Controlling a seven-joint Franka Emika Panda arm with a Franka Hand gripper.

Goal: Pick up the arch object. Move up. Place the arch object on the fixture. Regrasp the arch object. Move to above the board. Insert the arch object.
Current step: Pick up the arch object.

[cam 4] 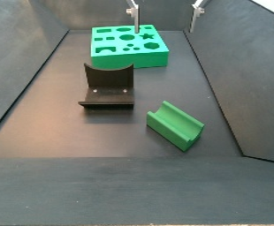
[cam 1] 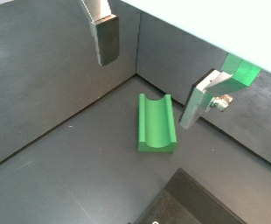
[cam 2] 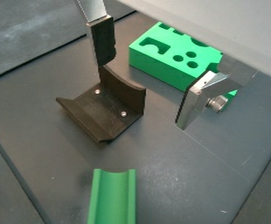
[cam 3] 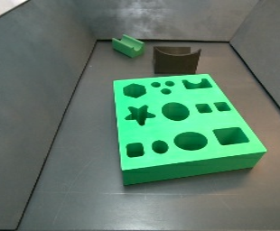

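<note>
Your workspace was a dark grey matte floor (cam 4: pixel 57 115) boxed in by dull grey walls (cam 3: pixel 58 36), with faint smudges on the back wall in a side view.

The board (cam 3: pixel 185 131) was a thick, bright green square slab, smooth and plastic-looking, cut with a star, hexagon, circles, squares, ovals and an arch-shaped slot. The fixture (cam 4: pixel 108 86) was a dark grey-brown L-shaped bracket on a base plate, its top dipped in a concave curve; a wrist view showed two small screws on its inner face (cam 2: pixel 107 107). The arch (cam 4: pixel 175 124) was a small green block with a rounded channel running down its length, lying on the floor with the channel facing up.

In a side view you had the arch at about 4 o'clock from the fixture, near it but not touching, and well apart from the board at 12 o'clock (cam 4: pixel 130 46). From the opposite side it sat in the far corner (cam 3: pixel 128 44), just beside the fixture (cam 3: pixel 175 58).

Your gripper (cam 1: pixel 149 66) hung above the floor, empty, its flat silver fingers (cam 1: pixel 107 39) spread wide. The arch (cam 1: pixel 156 124) lay below it on the floor, between the fingers' line and untouched. In a side view only the fingertips (cam 4: pixel 133 11) showed, above the board's far edge.
</note>
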